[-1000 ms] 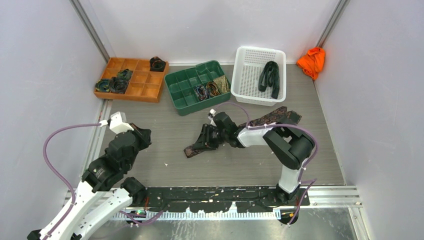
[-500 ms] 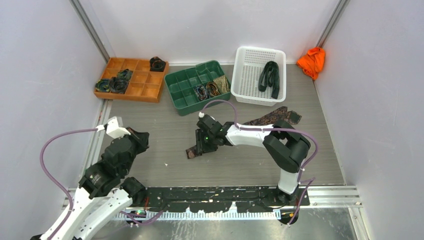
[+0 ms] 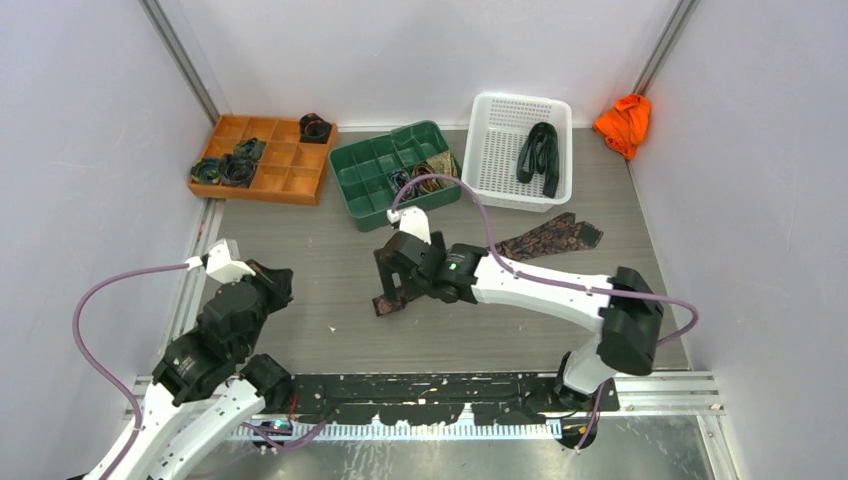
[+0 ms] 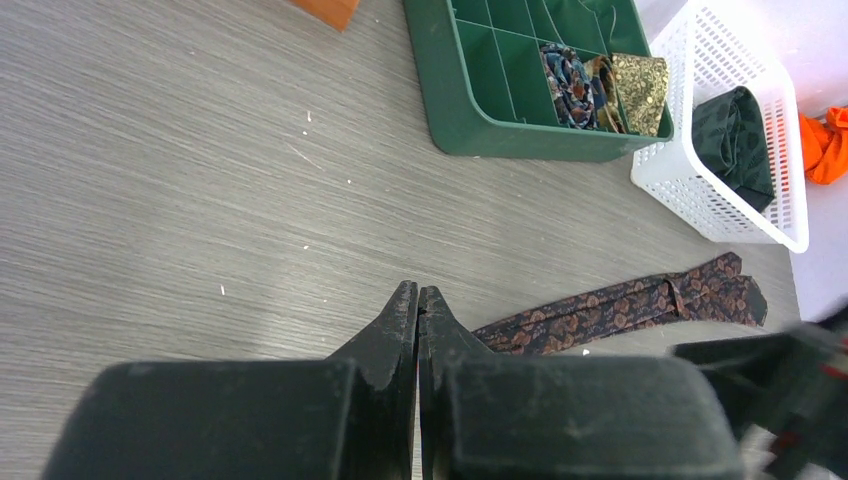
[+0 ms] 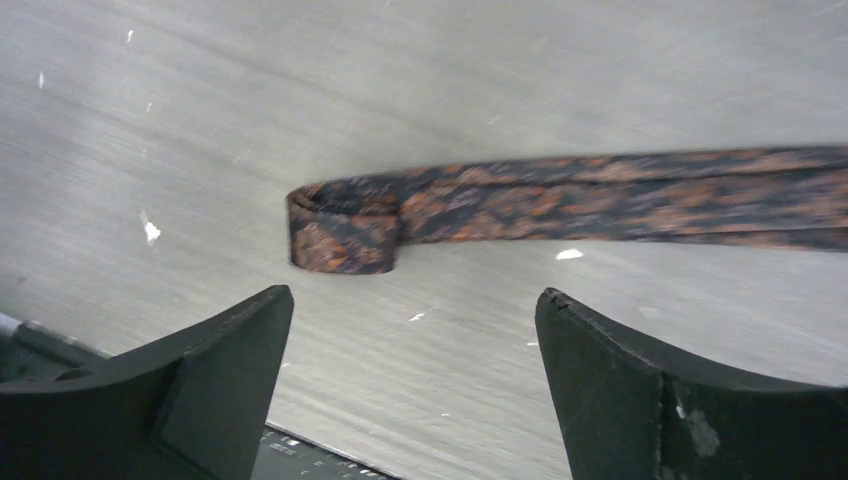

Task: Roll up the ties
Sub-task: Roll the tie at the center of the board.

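Grey table [image 3: 300, 270], tie [image 5: 600, 195], parted right claw [image 5: 412, 298]

Far edge of the table [image 3: 300, 270], left to right: flat tray [image 3: 290, 160], deeper tray [image 3: 366, 190], basket [image 3: 498, 150]. A tie [image 3: 548, 236] lies before them.

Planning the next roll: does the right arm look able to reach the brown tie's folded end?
Probably yes: the right pincer stands open just short of the folded end, and nothing lies between them.
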`<state>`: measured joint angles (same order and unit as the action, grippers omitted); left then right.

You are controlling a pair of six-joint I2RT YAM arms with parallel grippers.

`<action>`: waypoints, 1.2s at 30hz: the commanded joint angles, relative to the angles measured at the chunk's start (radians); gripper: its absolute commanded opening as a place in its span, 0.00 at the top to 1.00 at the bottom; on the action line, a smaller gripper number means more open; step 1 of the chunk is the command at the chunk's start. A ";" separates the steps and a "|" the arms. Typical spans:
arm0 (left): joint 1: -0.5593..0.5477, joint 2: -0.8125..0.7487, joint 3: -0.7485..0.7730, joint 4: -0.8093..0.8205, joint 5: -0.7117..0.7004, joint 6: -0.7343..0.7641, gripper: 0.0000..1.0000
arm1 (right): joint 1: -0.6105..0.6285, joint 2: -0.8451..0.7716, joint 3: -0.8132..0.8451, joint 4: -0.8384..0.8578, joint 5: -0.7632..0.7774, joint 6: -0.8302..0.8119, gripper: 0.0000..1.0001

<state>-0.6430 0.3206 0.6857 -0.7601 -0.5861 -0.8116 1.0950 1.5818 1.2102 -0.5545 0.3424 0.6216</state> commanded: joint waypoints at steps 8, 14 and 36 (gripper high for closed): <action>0.003 0.027 0.020 0.042 -0.043 0.006 1.00 | 0.055 -0.079 0.170 -0.476 0.847 0.038 0.00; 0.004 0.032 0.035 0.042 -0.045 0.023 1.00 | 0.025 -0.213 0.066 -0.298 0.590 0.058 0.36; 0.003 0.022 0.187 -0.310 -0.293 -0.151 0.99 | 0.303 0.446 0.438 -0.307 0.354 0.073 0.30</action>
<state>-0.6430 0.3557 0.8185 -1.0058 -0.7910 -0.9409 1.4086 2.0151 1.5730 -0.9180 0.6922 0.7082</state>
